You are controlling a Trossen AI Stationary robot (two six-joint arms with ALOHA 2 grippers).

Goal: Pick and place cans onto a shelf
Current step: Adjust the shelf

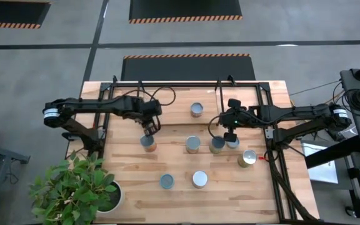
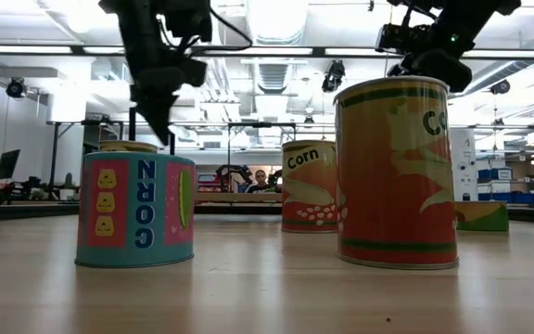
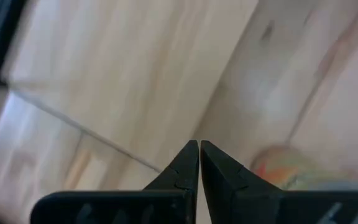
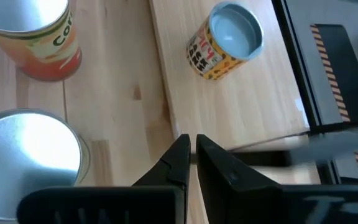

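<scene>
High view: 7 cans dot the table (image 1: 136,200); 1 can (image 1: 197,110) already stands on the shelf (image 1: 167,106) at the far side. The left gripper (image 1: 149,129) hovers beside a can (image 1: 147,143), the right gripper (image 1: 230,134) over 2 more.

Low view: it adds labels, like the corn can (image 2: 135,211).

Wrist views: only these show both grippers pinched closed and empty (image 3: 199,152) (image 4: 191,146). Descending closed would likely topple a can.
</scene>
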